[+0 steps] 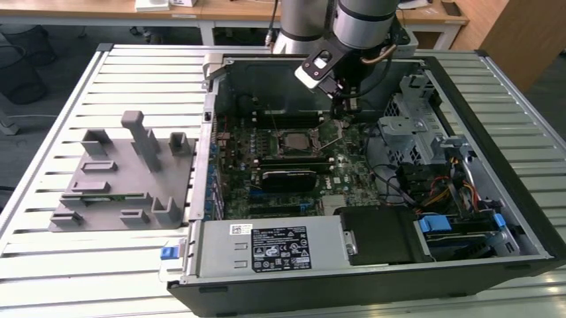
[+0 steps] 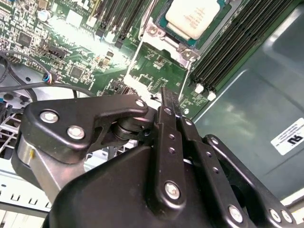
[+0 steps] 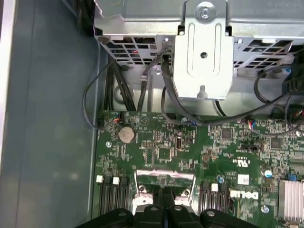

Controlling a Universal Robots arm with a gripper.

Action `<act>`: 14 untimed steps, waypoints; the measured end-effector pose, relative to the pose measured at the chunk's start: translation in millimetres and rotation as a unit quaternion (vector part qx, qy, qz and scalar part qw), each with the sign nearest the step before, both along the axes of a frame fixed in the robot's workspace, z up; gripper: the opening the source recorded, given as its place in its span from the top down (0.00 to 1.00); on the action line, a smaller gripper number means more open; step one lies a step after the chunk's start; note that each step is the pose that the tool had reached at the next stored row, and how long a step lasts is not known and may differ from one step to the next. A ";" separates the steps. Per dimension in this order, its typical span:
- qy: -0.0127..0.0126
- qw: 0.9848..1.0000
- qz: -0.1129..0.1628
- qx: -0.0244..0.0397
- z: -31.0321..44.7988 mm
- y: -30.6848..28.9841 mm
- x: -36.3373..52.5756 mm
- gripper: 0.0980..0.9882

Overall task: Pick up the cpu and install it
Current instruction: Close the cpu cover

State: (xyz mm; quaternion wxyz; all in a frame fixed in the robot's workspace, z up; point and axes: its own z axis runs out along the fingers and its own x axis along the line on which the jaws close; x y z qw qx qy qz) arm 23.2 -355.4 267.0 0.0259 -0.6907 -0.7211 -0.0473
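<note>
The cpu (image 2: pixel 192 16) shows its silvery-white top and lies flat in the motherboard socket (image 1: pixel 296 140), inside the open computer case (image 1: pixel 517 218). The socket's metal load plate (image 2: pixel 159 71) stands swung open beside the chip. My gripper (image 1: pixel 343 118) hangs over the board just to the exterior view's right of the socket. Its two black fingers are pressed together with nothing between them in both wrist views (image 2: pixel 167 97) (image 3: pixel 164 192). The tips are over the open plate's edge, apart from the cpu.
A grey fixture (image 1: pixel 115 179) with upright blocks lies on the slatted table at the exterior view's left. Inside the case are a metal drive cage (image 3: pixel 204 47), black cables (image 3: pixel 166 95), memory slots (image 2: pixel 237 42) and the power supply (image 1: pixel 265 248).
</note>
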 end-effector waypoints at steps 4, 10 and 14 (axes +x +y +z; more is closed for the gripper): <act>0.000 1.000 0.000 0.000 -2.5 0.0 8.3 0.99; 0.000 1.000 0.000 0.000 -6.1 0.3 17.2 0.99; 0.001 1.000 0.000 0.000 -9.1 0.5 21.3 0.99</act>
